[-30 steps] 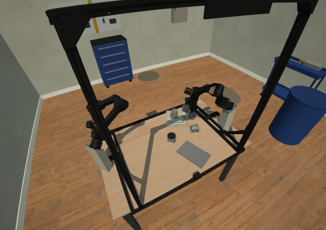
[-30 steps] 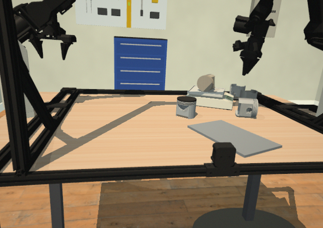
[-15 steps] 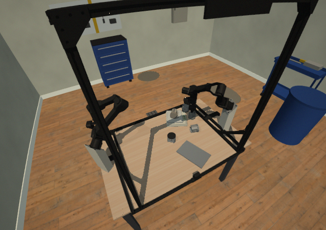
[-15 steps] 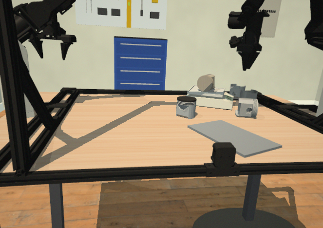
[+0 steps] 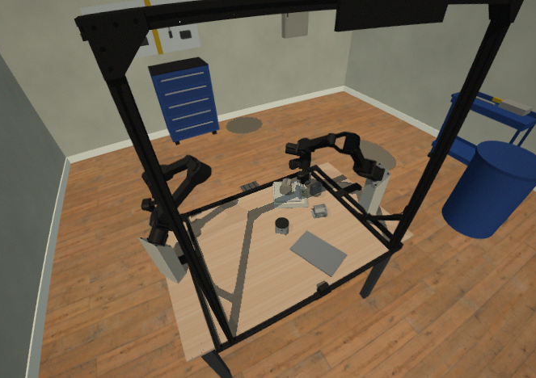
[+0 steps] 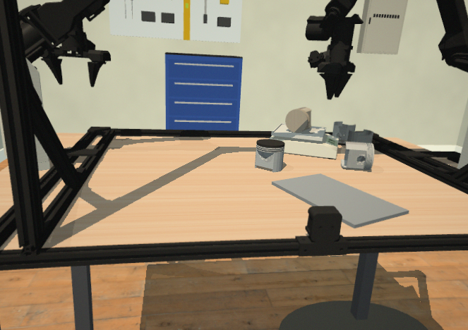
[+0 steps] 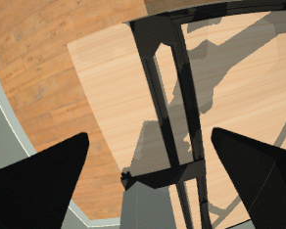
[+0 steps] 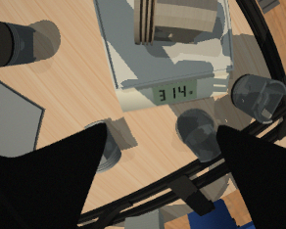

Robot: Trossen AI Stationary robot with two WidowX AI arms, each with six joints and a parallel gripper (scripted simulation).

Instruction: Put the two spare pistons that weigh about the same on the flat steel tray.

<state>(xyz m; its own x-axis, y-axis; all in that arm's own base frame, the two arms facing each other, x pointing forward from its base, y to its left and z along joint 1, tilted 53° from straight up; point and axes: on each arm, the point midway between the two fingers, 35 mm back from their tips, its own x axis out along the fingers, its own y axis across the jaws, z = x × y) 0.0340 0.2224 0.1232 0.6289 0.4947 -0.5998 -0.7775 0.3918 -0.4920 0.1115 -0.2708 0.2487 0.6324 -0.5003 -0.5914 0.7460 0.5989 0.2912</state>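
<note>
Tray [image 5: 318, 253] [image 6: 339, 199] [image 8: 15, 119] flat on bench; tan piston [image 5: 285, 186] [image 6: 298, 119] [image 8: 178, 20] on side atop scale w/ 314.
</note>
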